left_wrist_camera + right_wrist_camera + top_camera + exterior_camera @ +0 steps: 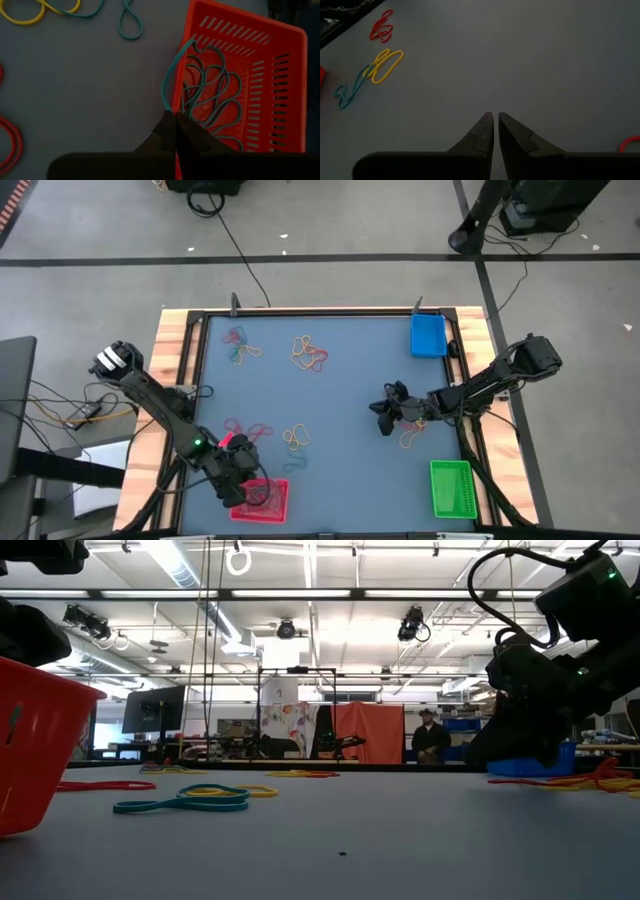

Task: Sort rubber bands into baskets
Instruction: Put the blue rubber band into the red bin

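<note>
Your left hand (pixel 175 117) is pinched on a teal band (pixel 172 75) over the rim of the red basket (pixel 280 65), where more teal bands lie. Your right hand (pixel 495 116) hangs nearly closed and empty above the counter (pixel 350 480), near loose bands (pixel 410 438).

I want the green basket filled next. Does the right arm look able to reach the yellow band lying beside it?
Probably yes. The right gripper hangs above bare mat with fingers nearly shut and empty, and the yellow band lies close by with nothing between them.
</note>
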You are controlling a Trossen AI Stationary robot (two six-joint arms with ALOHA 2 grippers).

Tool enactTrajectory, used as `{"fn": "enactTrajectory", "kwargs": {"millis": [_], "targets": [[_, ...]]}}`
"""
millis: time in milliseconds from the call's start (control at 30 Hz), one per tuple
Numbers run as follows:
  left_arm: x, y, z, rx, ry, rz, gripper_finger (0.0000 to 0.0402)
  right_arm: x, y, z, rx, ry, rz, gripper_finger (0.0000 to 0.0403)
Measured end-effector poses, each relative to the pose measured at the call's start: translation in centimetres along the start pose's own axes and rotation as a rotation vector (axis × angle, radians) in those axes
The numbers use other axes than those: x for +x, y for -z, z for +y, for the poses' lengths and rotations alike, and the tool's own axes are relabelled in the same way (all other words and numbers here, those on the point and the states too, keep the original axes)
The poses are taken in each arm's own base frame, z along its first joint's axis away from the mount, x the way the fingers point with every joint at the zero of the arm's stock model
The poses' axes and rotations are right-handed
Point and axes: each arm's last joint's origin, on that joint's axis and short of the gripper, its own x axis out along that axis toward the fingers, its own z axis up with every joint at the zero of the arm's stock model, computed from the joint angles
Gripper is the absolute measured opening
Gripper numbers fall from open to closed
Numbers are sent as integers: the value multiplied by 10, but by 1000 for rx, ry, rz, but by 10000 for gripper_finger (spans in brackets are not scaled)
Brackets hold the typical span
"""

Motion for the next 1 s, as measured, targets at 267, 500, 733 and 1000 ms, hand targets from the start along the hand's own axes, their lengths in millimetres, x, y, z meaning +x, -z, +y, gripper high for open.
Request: {"fn": "enactTrajectory", "kwargs": {"millis": [267, 500, 733, 1000], "targets": [[-11, -13, -10, 43, -8, -39, 2, 0, 0, 0, 0, 0, 0, 41], [-27, -19, -35, 147, 128, -38, 1, 0, 0, 0, -5, 1, 0, 41], [-33, -18, -49, 231, 189, -59, 1, 0, 0, 0, -7, 0, 1, 41], [-16, -14, -43, 192, 126, 13, 37, 0, 0, 0, 2, -3, 2, 41]]}}
